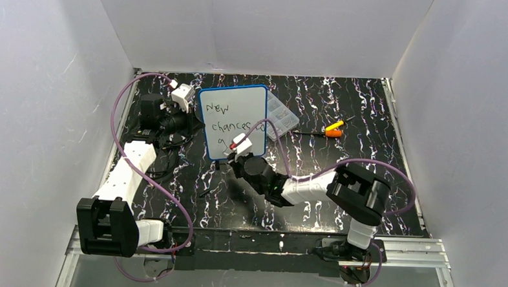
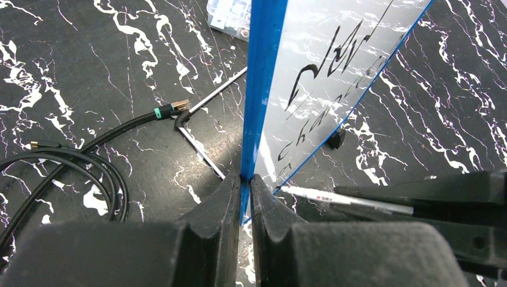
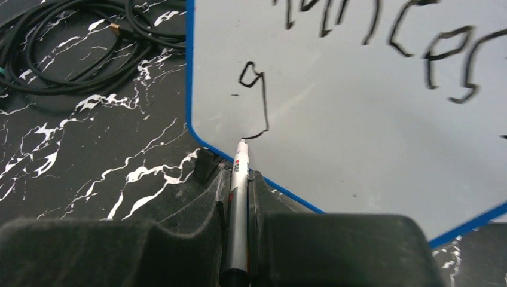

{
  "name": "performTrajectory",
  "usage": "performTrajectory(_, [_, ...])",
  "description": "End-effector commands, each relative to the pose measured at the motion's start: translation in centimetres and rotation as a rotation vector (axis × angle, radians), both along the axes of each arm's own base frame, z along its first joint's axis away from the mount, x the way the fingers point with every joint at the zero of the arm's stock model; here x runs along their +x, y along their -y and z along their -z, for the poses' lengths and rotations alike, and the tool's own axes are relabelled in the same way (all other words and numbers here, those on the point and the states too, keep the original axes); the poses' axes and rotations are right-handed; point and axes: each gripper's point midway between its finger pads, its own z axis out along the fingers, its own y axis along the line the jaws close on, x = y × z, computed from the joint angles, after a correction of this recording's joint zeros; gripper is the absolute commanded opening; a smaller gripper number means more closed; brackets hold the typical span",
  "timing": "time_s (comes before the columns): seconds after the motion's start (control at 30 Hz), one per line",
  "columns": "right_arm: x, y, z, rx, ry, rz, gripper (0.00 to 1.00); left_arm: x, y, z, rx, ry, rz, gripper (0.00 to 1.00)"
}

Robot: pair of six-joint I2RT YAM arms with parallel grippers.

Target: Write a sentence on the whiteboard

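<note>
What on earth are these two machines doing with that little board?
They are writing on a whiteboard. The left arm has its jaws shut on the board's blue frame. The right arm grips a pen, whose tip sits at the tail of a letter. The board reads "New chances to", and the third line has only a "g".

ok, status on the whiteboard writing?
Left gripper shut on whiteboard edge. Right gripper shut on marker, tip at the g's tail. Sentence reads New chances to, then g. Nothing between marker and board.
</note>
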Motion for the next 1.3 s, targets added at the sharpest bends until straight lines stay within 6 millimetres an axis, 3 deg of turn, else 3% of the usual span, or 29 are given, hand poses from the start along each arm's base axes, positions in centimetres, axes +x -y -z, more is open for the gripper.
performTrajectory(0.0, [0.7,-2.7,-2.7,0.094,0.037,-0.017,0.01,-0.3,0.6,-0.6,-0.022,0.017,0.031,0.00])
performTrajectory(0.17, [0.5,-3.2,-6.2,0.176,0.082,-0.030,0.01,-0.3,0.6,-0.7,-0.022,0.020,0.032,0.00])
performTrajectory(0.37, [0.4,-1.1,-9.4,0.236,0.127,0.011,0.01,-0.3,0.6,-0.7,-0.024,0.022,0.033,0.00])
performTrajectory(0.6, [1.1,0.7,-8.9,0.188,0.155,0.083,0.01,-0.3,0.7,-0.8,-0.026,0.022,0.034,0.00])
performTrajectory(1.27, [1.6,1.9,-5.7,0.101,0.133,0.140,0.01,-0.3,0.6,-0.7,-0.025,0.021,0.031,0.00])
